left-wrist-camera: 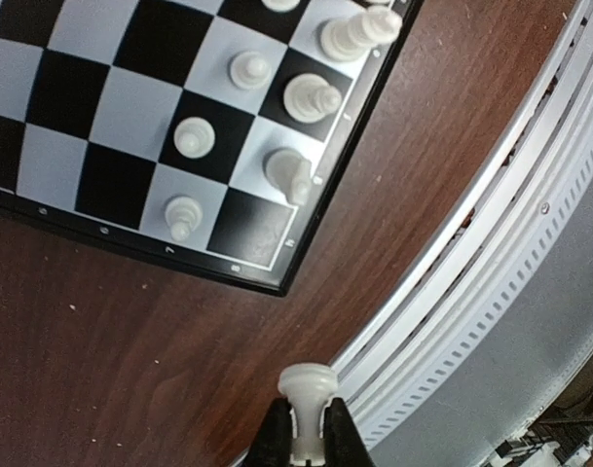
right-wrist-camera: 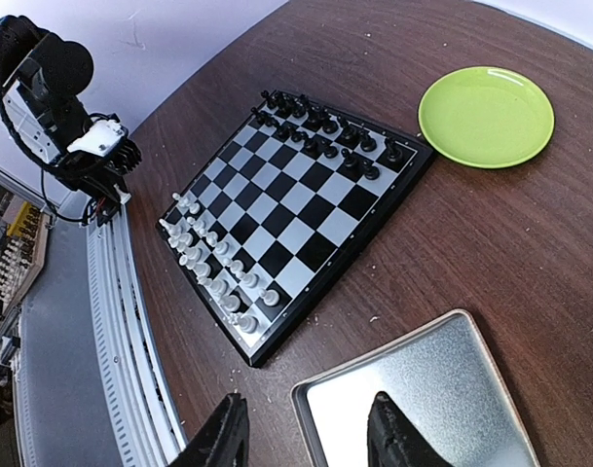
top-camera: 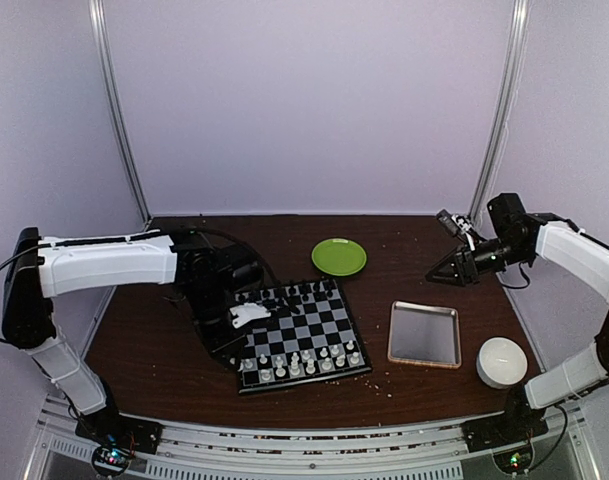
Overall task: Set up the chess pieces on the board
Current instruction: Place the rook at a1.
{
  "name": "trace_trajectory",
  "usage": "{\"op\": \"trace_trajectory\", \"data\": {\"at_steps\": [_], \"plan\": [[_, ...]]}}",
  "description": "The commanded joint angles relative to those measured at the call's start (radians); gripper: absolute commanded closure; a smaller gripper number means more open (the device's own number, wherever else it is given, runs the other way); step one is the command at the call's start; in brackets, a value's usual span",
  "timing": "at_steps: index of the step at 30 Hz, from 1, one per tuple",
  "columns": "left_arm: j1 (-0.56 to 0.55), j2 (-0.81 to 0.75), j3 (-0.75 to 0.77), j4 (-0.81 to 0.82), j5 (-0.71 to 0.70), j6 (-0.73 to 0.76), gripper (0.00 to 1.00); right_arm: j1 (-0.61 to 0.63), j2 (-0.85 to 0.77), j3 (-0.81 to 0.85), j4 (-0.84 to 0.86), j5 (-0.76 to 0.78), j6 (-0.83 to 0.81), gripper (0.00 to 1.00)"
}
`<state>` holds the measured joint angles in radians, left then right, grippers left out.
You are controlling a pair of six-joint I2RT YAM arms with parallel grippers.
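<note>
The board [top-camera: 302, 335] lay flat on the worktop [top-camera: 164, 340], left of its middle and close to the near edge. Most of the white chess pieces [top-camera: 294, 365] stood in two rows along the board's near side, and the black chessmen [top-camera: 299, 292] lined its far side. The left fingers [left-wrist-camera: 277, 443] were closed on one white piece [left-wrist-camera: 308, 384], whose flat round end showed above the fingertips; what kind of piece it was could not be told. They hung at the board's left side, with the board's near left corner and its standing white men in the wrist view. The right fingers [right-wrist-camera: 223, 438] were partly open with nothing between them, raised above the worktop toward its right edge and far right corner. A shiny square tray [top-camera: 424, 335] lay right of the board, apart from it. A green plate [top-camera: 339, 256] sat toward the far edge, and a white round dish [top-camera: 502, 362] sat by the near right corner.
</note>
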<state>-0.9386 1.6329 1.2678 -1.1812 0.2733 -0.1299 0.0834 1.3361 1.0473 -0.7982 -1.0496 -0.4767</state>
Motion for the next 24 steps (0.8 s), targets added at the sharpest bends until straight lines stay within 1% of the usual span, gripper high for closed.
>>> {"op": "trace_trajectory", "data": {"at_steps": [1,5,10,15,24], "plan": [[0.001,0.027,-0.009,-0.020,0.052,-0.014,0.97,-0.002,0.006,0.019,-0.027,0.007,-0.034,0.59],[-0.005,0.065,0.002,0.005,0.054,-0.025,0.97,-0.002,0.011,0.021,-0.037,0.003,-0.045,0.59],[-0.026,0.124,0.034,0.016,-0.002,-0.051,0.96,-0.002,0.026,0.028,-0.058,0.000,-0.062,0.59],[-0.039,0.138,0.039,0.066,-0.029,-0.102,0.95,-0.003,0.034,0.030,-0.067,-0.003,-0.072,0.59],[-0.067,0.157,0.016,0.089,-0.087,-0.141,0.92,-0.001,0.046,0.037,-0.087,-0.013,-0.085,0.59]]}}
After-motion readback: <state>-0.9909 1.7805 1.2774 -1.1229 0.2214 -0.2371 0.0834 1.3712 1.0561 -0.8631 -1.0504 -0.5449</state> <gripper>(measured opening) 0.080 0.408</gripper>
